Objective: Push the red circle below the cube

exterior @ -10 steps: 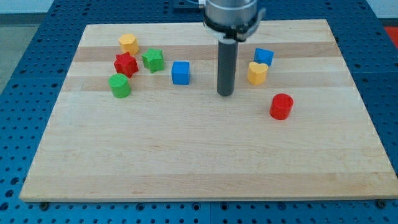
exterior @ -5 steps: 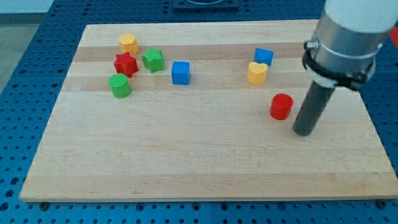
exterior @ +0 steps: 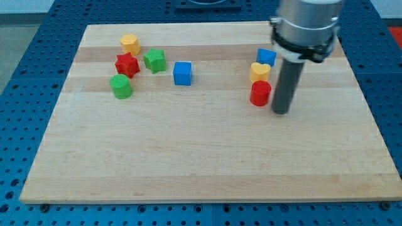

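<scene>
Eight small blocks, all with a matte plastic look, sit on a pale wooden board (exterior: 188,157) with visible grain and lighter and darker strips, which rests on a blue perforated table (exterior: 19,125). The red circle (exterior: 260,93), a short cylinder with a flat top, stands toward the view's right, touching or nearly touching the yellow heart (exterior: 259,71) just above it; above that again, slightly to the right, lies a blue block (exterior: 266,57) with slanted edges. My tip (exterior: 281,112) is just to the right of the red circle, very close to its side, though I cannot tell whether it touches; the rod is a smooth dark cylinder hanging from a wider pale grey housing (exterior: 308,25). There is no hand or jaw on this arm, so it holds nothing. The blue cube (exterior: 183,73), with crisp square faces, stands well apart to the view's left of the red circle. Farther left a cluster gathers: a green star (exterior: 154,60), a red star (exterior: 127,64), a yellow hexagon (exterior: 130,44) at the top and a green cylinder (exterior: 120,86) at the bottom.
</scene>
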`<state>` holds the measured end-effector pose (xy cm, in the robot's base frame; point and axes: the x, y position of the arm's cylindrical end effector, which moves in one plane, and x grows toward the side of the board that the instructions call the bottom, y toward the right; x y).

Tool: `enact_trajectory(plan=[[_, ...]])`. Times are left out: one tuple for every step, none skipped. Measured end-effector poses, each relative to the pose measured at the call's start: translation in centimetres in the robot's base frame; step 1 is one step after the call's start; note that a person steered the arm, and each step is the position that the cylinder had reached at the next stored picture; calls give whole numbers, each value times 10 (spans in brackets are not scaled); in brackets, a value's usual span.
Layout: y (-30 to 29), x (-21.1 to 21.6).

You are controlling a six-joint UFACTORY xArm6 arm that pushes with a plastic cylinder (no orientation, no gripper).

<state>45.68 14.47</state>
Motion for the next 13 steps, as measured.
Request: enact_trajectory(plan=[[11,-12],[11,-28],[7,-32],[-12,-33],[-26,-33],[-50,-33],[-73,-34],[-90,-34],[-88,-22],[-88,5],[-96,5],[-117,-15],[-132,-32]])
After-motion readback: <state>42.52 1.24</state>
